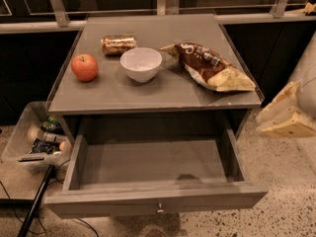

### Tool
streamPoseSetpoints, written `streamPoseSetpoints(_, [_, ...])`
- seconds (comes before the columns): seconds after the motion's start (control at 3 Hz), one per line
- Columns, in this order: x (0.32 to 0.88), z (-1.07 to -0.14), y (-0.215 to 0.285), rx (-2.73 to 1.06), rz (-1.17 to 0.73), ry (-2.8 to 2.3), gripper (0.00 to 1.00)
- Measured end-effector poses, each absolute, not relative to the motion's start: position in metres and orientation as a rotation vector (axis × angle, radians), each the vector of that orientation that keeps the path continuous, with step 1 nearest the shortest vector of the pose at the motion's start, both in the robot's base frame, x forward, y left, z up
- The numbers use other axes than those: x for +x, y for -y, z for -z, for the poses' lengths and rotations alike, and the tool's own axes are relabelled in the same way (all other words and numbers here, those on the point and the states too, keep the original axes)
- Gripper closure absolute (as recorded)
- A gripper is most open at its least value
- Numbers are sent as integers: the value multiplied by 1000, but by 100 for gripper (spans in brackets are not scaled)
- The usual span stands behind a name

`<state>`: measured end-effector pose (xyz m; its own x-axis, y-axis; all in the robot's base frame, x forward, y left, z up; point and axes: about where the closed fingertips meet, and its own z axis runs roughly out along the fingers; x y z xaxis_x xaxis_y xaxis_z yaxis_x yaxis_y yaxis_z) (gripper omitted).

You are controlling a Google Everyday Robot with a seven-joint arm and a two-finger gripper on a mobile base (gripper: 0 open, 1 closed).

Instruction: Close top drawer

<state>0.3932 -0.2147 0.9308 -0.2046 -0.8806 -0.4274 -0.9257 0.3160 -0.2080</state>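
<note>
The top drawer [157, 201] is a wide, shallow grey wooden drawer. It is pulled far out of the grey cabinet, and its inside is bare. A small round metal knob [159, 209] sits at the centre of its flat front, near the bottom of the view. My gripper [284, 113], cream-coloured, is at the right edge of the view. It hangs beside the cabinet's right side, level with the drawer's back right corner and apart from it. It holds nothing that I can see.
On the cabinet top [148, 95] are a red apple [84, 66], a can lying on its side [118, 44], a white bowl [141, 63] and a chip bag [210, 68]. A clear bin of small items [37, 142] stands at the left, with a black pole [34, 209] in front of it. The floor is speckled.
</note>
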Motion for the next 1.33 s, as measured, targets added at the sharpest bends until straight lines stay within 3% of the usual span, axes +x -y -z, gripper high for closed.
streamPoseSetpoints(0.33, [360,-912,228,-1502,-224,-2091,88])
streamPoseSetpoints(0.67, [357,-913,224,-1497,-246,-2071,100])
streamPoseSetpoints(1.33, [349,-890,221,-1465,-308,-2100,100])
